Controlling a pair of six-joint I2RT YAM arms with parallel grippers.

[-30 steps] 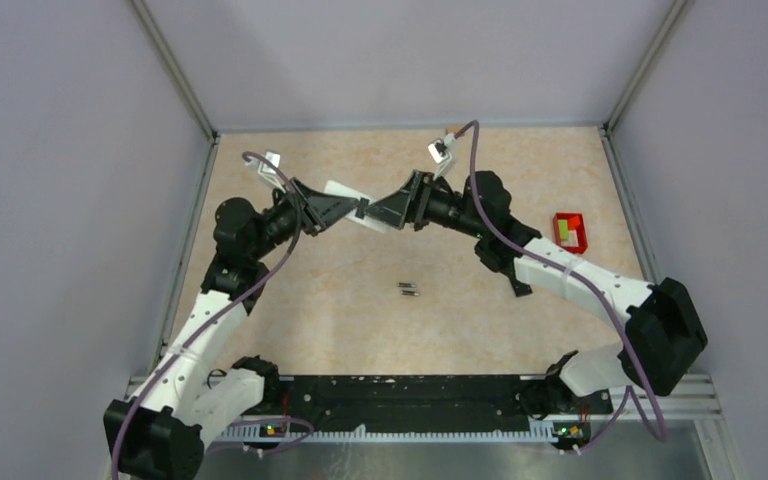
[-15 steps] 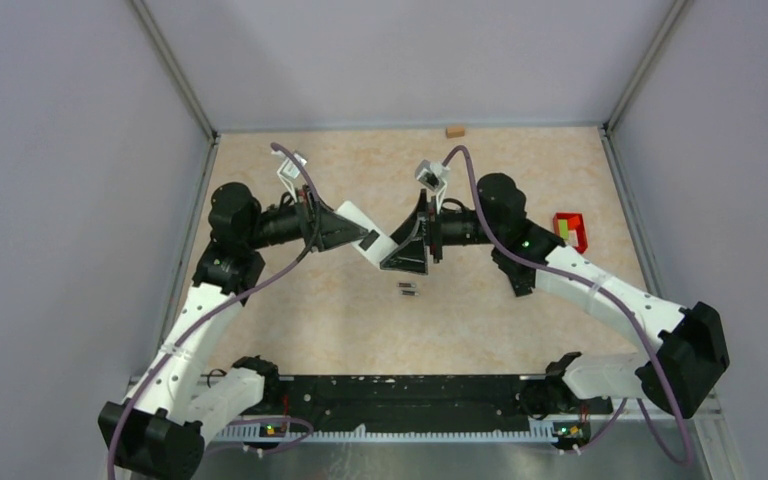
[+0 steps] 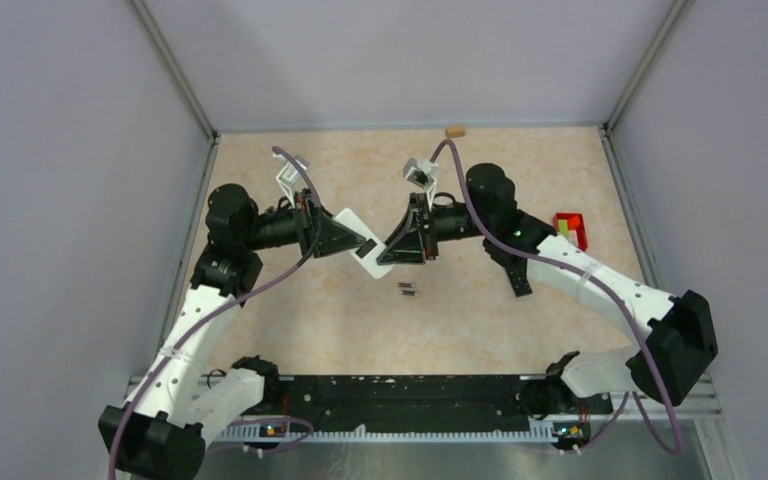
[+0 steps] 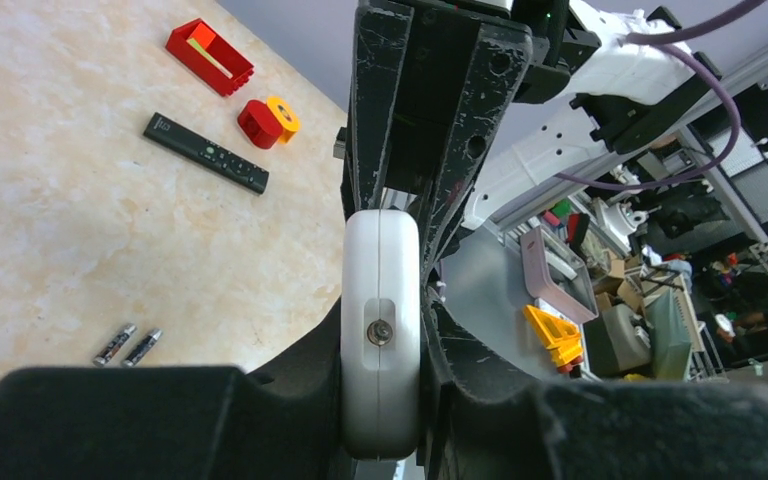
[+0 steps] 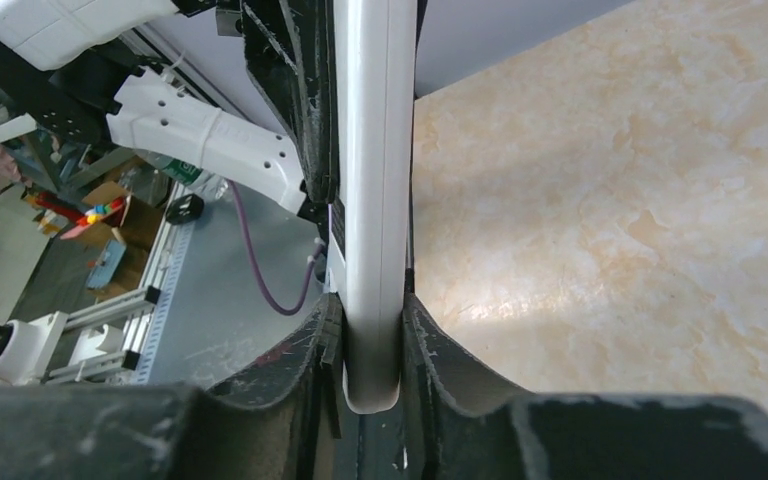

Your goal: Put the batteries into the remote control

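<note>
Over the table [image 3: 310,320], the white remote [image 3: 345,221] slants far-left to near-right.

The white remote's [image 3: 348,222] ends are hidden; the batteries [image 3: 410,290] are too small for detail.

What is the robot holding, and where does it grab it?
The white remote: the left gripper pinches its middle, the right gripper one end.

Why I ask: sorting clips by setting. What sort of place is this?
Probably a robotics lab: a table boxed in by plain walls, an aluminium mounting rail at its near edge, and cluttered bins beyond.
</note>
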